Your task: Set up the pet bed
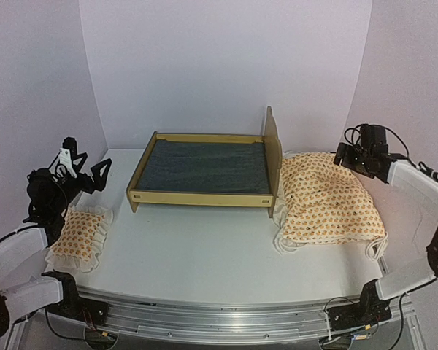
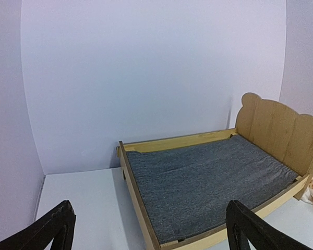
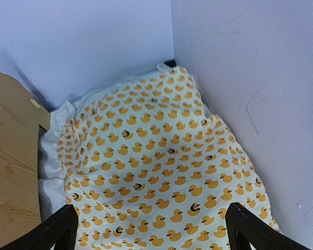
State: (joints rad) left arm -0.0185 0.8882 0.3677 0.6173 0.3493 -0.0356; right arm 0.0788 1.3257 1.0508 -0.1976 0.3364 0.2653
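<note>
Top view: pet bed [image 1: 203, 168] sits on the table [image 1: 204, 255] toward 12 o'clock, long side facing the arms, grey base panel [image 1: 204, 164] bare, headboard [image 1: 272, 149] upright at its 3 o'clock end. Duck-print cushion [image 1: 328, 200] lies flat on the table at 3 o'clock of the bed, its ruffled edge just beside the headboard. Small matching pillow [image 1: 77, 233] lies at 8 o'clock of the bed, well apart from it, near the table's left edge. Left tool [image 1: 87, 166] hangs above the pillow's 12 o'clock side, fingers spread, carrying nothing. Right tool [image 1: 343, 157] is over the cushion's far corner; finger spacing unreadable from here. Left wrist view: left tool [image 2: 150, 224] wide open, both dark fingers [image 2: 52, 229] at the bottom corners with nothing between them; it faces the bed [image 2: 208, 182], whose headboard [image 2: 279, 130] is at 3 o'clock of the frame. Right wrist view: right tool [image 3: 151, 221] also wide open and holding nothing, fingertips [image 3: 250, 229] above the cushion [image 3: 156, 156] and not touching it; cushion fills the middle, wooden headboard [image 3: 10, 156] at 9 o'clock, wall [image 3: 250, 78] at 3 o'clock.
</note>
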